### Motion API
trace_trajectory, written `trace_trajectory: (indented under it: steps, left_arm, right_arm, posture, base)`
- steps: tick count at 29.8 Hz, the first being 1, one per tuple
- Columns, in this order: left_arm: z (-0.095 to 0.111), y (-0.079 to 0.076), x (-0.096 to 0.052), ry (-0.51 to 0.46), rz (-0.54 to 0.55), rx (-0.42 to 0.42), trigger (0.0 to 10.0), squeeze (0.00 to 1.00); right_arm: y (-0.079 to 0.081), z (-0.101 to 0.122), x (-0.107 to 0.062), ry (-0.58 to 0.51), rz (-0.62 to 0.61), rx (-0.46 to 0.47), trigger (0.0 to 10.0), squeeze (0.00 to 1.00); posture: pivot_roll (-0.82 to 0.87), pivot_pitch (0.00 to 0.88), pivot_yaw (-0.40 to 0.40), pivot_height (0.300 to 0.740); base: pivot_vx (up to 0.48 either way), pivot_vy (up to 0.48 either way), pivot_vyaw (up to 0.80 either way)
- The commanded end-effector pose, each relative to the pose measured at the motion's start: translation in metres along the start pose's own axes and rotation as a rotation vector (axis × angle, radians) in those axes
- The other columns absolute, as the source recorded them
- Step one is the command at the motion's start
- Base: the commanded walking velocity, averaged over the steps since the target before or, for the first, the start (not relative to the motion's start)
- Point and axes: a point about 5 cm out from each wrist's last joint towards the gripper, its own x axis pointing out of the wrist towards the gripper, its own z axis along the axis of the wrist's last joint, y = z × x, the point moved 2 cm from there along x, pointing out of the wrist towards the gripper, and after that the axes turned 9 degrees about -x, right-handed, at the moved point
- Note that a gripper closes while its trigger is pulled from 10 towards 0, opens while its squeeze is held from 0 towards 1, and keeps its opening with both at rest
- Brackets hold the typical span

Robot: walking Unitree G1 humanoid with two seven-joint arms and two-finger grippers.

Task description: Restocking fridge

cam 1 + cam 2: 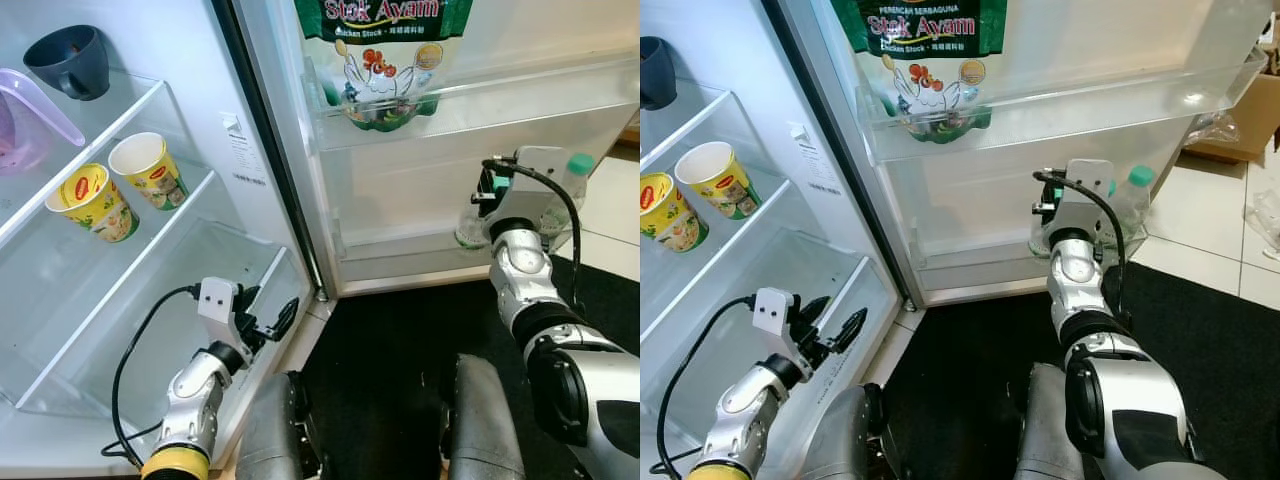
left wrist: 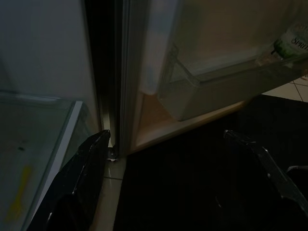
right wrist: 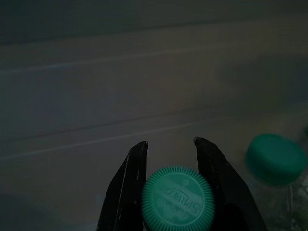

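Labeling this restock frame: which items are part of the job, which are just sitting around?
Job:
- green-capped bottle, between the right gripper fingers at the lower door shelf
- second green-capped bottle beside it

Just there:
- two noodle cups on a fridge shelf
- chicken stock pouch in the upper door shelf
- dark cup
- left gripper, open, idle near the crisper drawer

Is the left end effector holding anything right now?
No, the left end effector is open with nothing but dark floor between its fingers.
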Motion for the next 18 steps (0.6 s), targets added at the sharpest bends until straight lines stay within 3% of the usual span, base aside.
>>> trace_trajectory:
  steps: [1,3,4,11,12,13,14,15,16,18]
  left_arm:
    - [-0.003,0.006,-0.009,0.03,0.016,0.006,10.0,0.0]
    - [-0.002,0.006,-0.008,0.03,0.015,0.006,10.0,0.0]
    - [-0.002,0.005,-0.008,0.032,0.014,0.005,10.0,0.0]
    - [-0.005,0.005,-0.006,0.046,0.018,-0.001,10.0,0.0]
    - [-0.005,0.006,-0.005,0.048,0.02,-0.002,10.0,0.0]
    - [-0.006,0.006,-0.004,0.048,0.021,-0.004,10.0,0.0]
    - [-0.006,0.006,-0.004,0.048,0.021,-0.004,10.0,0.0]
    - [-0.006,0.006,-0.003,0.049,0.023,-0.007,10.0,0.0]
    - [-0.006,0.007,-0.002,0.049,0.025,-0.01,10.0,0.0]
    - [-0.006,0.007,0.0,0.049,0.029,-0.015,10.0,0.0]
  right_arm:
    - [-0.005,-0.02,-0.006,0.075,-0.018,0.013,10.0,0.24]
    - [-0.006,-0.02,-0.006,0.075,-0.017,0.015,10.0,0.24]
    - [-0.007,-0.018,-0.005,0.066,-0.016,0.024,10.0,1.0]
    - [-0.014,0.002,0.001,-0.013,-0.021,0.066,10.0,1.0]
    - [-0.015,0.006,0.002,-0.031,-0.024,0.07,10.0,0.71]
    - [-0.016,0.01,0.003,-0.053,-0.026,0.076,10.0,0.54]
    - [-0.016,0.01,0.003,-0.053,-0.026,0.076,10.0,0.54]
    - [-0.018,0.014,0.004,-0.075,-0.027,0.082,10.0,0.19]
    - [-0.019,0.018,0.004,-0.101,-0.025,0.092,10.0,0.0]
    - [-0.019,0.022,0.003,-0.131,-0.017,0.103,10.0,0.0]
  posture:
    - [0.14,0.287,0.144,0.495]
    - [0.13,0.287,0.145,0.495]
    - [0.13,0.282,0.142,0.495]
    - [0.12,0.266,0.138,0.495]
    - [0.11,0.257,0.134,0.495]
    - [0.11,0.254,0.133,0.495]
    - [0.11,0.254,0.133,0.495]
    - [0.1,0.243,0.129,0.495]
    - [0.1,0.235,0.126,0.495]
    - [0.09,0.226,0.121,0.495]
  base:
    - [0.0,0.0,0.0]
    - [0.0,0.0,0.0]
    - [0.0,0.0,0.0]
    - [0.0,0.0,0.0]
    - [0.0,0.0,0.0]
    - [0.0,0.0,0.0]
    - [0.0,0.0,0.0]
    - [0.0,0.0,0.0]
    - [0.0,0.0,0.0]
    - [0.0,0.0,0.0]
